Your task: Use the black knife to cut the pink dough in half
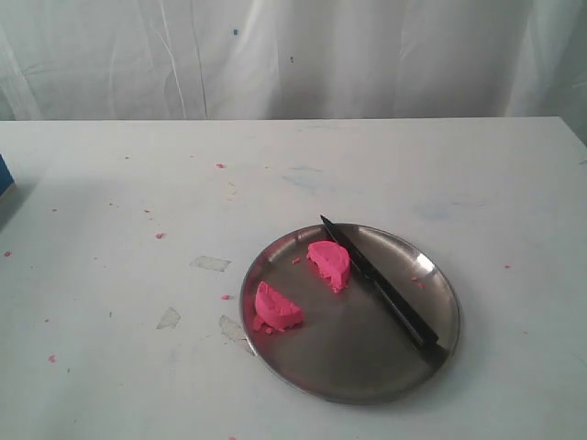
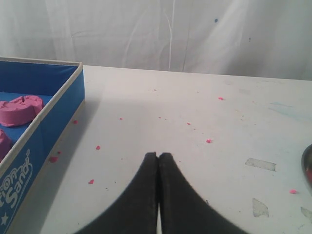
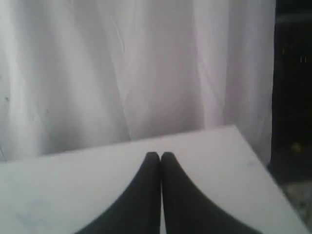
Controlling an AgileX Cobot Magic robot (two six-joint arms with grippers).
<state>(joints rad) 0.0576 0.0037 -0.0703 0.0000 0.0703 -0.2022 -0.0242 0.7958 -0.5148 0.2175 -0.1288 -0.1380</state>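
Observation:
The pink dough lies as two half-round chunks on the steel plate [image 1: 367, 367] in the exterior view: one chunk [image 1: 329, 262] near the plate's middle, the other [image 1: 274, 308] at its left rim. The black knife [image 1: 381, 289] rests on the plate, its tip over the far rim and its handle over the near right rim. Neither arm shows in the exterior view. My left gripper [image 2: 158, 155] is shut and empty above the bare table, far from the plate. My right gripper [image 3: 159, 155] is shut and empty too, over the table near a far corner.
A blue box [image 2: 46, 126] with pink sand lumps [image 2: 19, 109] stands at the table's left. Tiny pink crumbs [image 2: 208, 141] and tape scraps [image 1: 210, 263] dot the white table [image 1: 138, 202]. A white curtain [image 1: 293, 55] hangs behind. The table's edge [image 3: 258, 161] drops off beside the right gripper.

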